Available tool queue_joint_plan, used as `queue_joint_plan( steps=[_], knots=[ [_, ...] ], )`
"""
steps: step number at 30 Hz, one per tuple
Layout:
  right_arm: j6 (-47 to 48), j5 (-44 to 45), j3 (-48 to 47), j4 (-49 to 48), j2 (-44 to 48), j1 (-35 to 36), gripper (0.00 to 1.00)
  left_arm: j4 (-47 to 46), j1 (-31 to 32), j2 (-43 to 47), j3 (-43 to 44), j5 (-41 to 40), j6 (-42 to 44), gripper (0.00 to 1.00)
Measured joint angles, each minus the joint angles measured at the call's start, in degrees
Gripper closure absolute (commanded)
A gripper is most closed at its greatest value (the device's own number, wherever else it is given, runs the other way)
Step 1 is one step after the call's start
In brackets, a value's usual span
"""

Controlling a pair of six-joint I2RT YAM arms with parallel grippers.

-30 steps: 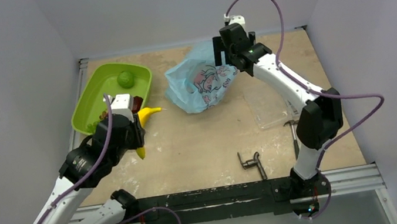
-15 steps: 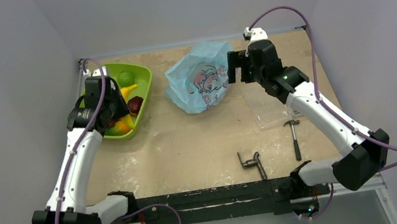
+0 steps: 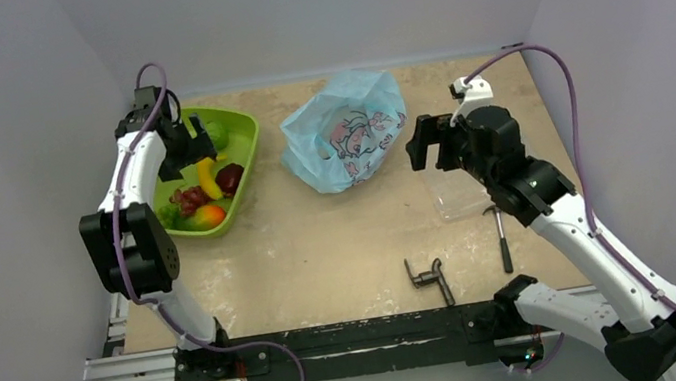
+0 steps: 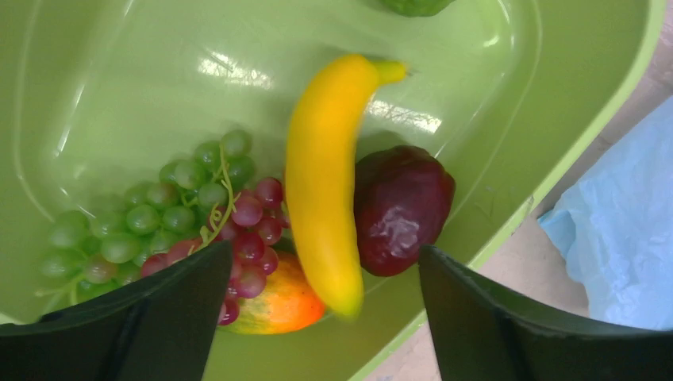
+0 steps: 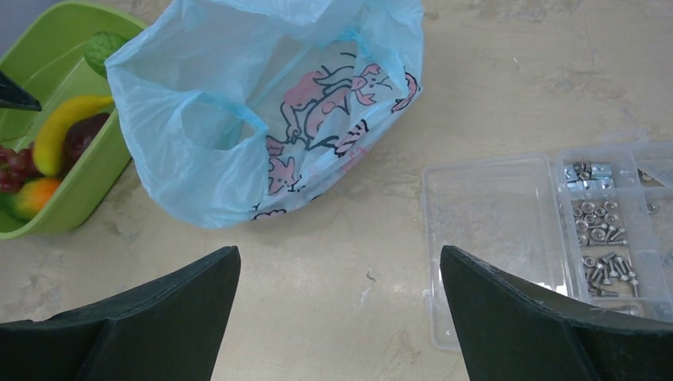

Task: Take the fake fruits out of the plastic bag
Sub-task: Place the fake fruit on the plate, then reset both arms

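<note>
The light-blue plastic bag (image 3: pixel 346 134) lies crumpled at the back middle of the table, mouth open (image 5: pixel 270 119); no fruit shows inside it. The fake fruits lie in the lime-green tray (image 3: pixel 243 154): a yellow banana (image 4: pixel 325 182), a dark red fruit (image 4: pixel 401 206), green and red grapes (image 4: pixel 190 214), an orange fruit (image 4: pixel 278 305) and a round green fruit (image 3: pixel 216 133). My left gripper (image 3: pixel 194 143) hangs open just above the banana (image 3: pixel 208 178), holding nothing. My right gripper (image 3: pixel 426 144) is open and empty, apart from the bag on its left (image 5: pixel 341 254).
A clear plastic parts box (image 3: pixel 460 187) with screws (image 5: pixel 603 238) sits on the table under the right arm. A small hammer (image 3: pixel 503 237) and a bent metal tool (image 3: pixel 428 276) lie nearer the front edge. Walls close in on the left, back and right.
My left gripper carried the banana from the table's front left to the tray and opened; the banana now lies in the tray. My right arm drew back from the bag, rightward and nearer.
</note>
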State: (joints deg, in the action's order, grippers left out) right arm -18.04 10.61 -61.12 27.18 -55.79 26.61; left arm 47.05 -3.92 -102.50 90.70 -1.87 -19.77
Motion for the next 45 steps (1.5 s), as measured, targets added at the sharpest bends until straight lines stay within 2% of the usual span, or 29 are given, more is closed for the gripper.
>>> queue_joint_plan(
  steps=[4, 10, 14, 17, 20, 26, 31, 35, 40, 45],
  knots=[
    [-0.4, -0.7, 3.3, -0.4, 2.2, 0.0, 0.01, 0.8, -1.2, -1.3, -0.1, 1.7, 0.7, 0.0],
    [-1.1, -2.3, 5.4, 0.9, 3.4, 0.0, 0.01, -2.1, -0.8, 4.2, -4.4, 4.8, 1.5, 0.0],
    [-1.4, -2.8, 5.4, 1.5, 5.0, 0.0, 0.01, -4.0, 1.4, 11.7, -9.6, 7.9, 1.7, 0.0],
    [-1.4, -2.7, 5.4, 2.4, 6.6, 0.0, 0.01, -4.8, 6.6, 18.1, -11.6, 9.2, 2.4, 0.0],
    [-1.4, -2.6, 5.1, 3.2, 8.1, 0.0, 0.01, -5.9, 10.9, 24.7, -13.2, 13.8, 2.1, 0.0],
    [-1.1, 0.6, 2.7, 4.9, 12.8, 0.0, 0.01, -7.2, 11.4, 42.6, -17.3, 20.8, -1.6, 0.0],
    [-0.9, 5.4, -0.1, 4.7, 19.4, 0.0, 0.01, -7.2, 11.4, 59.0, -17.0, 20.2, -2.7, 0.0],
    [-0.4, 8.7, -0.6, 3.1, 26.4, 0.0, 0.01, -7.3, 11.4, 67.7, -15.9, 19.1, -3.5, 0.0],
    [-0.3, 12.7, -0.6, 0.0, 32.4, 0.0, 0.01, -7.1, 11.4, 72.5, -15.9, 17.7, -3.9, 0.0],
    [-0.6, 16.6, -0.6, -1.4, 34.6, 0.0, 0.01, -7.2, 11.4, 74.7, -16.8, 15.5, -3.8, 0.0]
  ],
)
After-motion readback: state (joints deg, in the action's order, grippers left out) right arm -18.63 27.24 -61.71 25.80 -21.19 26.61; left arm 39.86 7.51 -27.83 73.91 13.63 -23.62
